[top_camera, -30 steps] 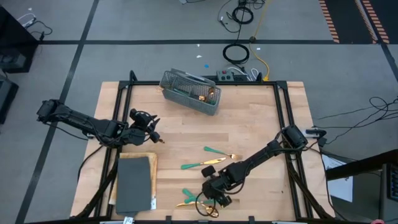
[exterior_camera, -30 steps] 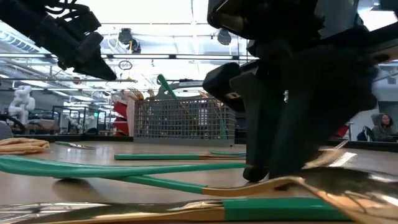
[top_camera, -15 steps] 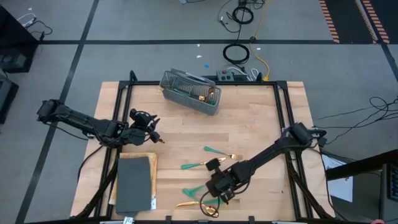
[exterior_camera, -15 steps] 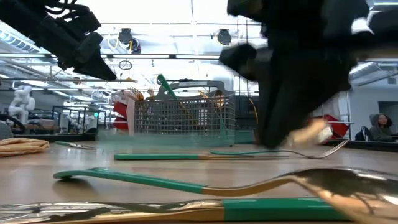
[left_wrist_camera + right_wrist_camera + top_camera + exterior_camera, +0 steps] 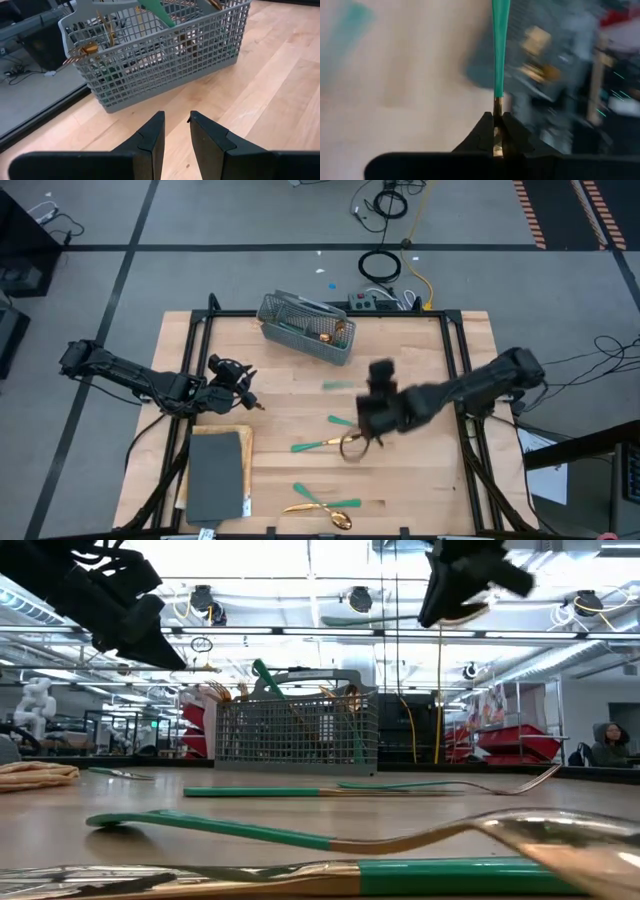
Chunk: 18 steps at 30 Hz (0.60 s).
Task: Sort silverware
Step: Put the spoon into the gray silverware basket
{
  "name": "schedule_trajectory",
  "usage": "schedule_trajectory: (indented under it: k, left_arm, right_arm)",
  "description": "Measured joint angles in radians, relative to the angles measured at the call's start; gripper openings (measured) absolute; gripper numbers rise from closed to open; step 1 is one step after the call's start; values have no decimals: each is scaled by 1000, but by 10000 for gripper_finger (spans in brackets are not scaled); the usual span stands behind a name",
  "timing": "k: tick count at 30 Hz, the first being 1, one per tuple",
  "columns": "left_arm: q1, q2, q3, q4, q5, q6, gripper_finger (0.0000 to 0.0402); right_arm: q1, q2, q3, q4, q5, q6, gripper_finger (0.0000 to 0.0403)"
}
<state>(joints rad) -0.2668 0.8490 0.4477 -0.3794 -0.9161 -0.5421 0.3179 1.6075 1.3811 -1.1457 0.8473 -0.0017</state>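
Observation:
Silverware with gold heads and teal handles lies on the wooden table: two pieces mid-table (image 5: 325,442) and two near the near edge (image 5: 318,502). A grey mesh basket (image 5: 305,327) at the far edge holds several more. My right gripper (image 5: 365,395) hangs high over mid-table, shut on one piece whose teal handle (image 5: 370,620) sticks out level. My left gripper (image 5: 250,402) is open, hovers at the left and faces the basket (image 5: 150,55). My right gripper pinches the piece by its gold neck (image 5: 496,107), just behind the teal handle, between its two fingertips (image 5: 485,127). The handle runs straight on from the fingers, along them. The piece is lifted clear and about level. The fingers hide its head.
A dark grey mat (image 5: 215,475) lies on a tan cloth (image 5: 35,773) at the table's near left corner. A black frame rail (image 5: 455,370) borders the table. Bare wood lies between the basket and the mid-table pieces.
My right gripper has risen from the pieces by the near edge and swung toward the far edge and the basket. It carries one teal-handled piece, now lifted clear of the table. The other pieces stay where they lay.

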Motion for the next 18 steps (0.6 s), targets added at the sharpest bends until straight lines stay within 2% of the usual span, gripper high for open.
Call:
schedule_trajectory:
  k: [4,8,10,14,18]
  left_arm:
    - [0,0,0,-6,0,0,99]
    - [0,0,0,-7,0,2,99]
    - [0,0,0,-9,0,8,99]
    - [0,0,0,-15,-3,28,99]
    - [1,0,0,-29,-13,31,99]
  right_arm:
    - [-126,-28,1,-56,122,-106,0]
    - [-235,-2,1,-54,219,-353,0]
    - [-274,27,1,-43,302,-483,0]
    - [-336,82,1,37,486,-724,0]
    - [-376,128,1,150,538,-938,0]
